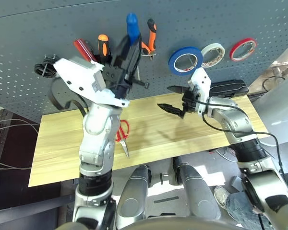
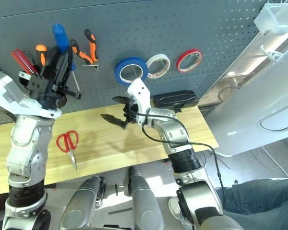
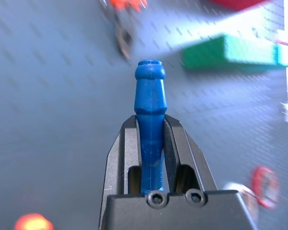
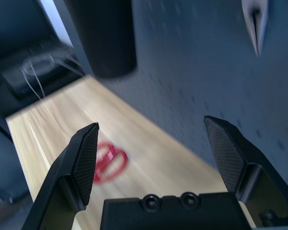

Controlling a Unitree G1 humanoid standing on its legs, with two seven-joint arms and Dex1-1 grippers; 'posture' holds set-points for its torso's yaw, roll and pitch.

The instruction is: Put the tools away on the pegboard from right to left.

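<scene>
Your left gripper (image 3: 151, 143) is clamping the blue-handled screwdriver (image 3: 150, 120), its shaft sticking out below the fingers; your right gripper (image 4: 156, 153) is gaping empty, scissors (image 4: 108, 160) blurring at seven o'clock.

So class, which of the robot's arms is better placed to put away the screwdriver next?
Left. Its gripper already clamps the small blue-handled screwdriver, raised near the pegboard. The right gripper is open and empty, above the table.
</scene>
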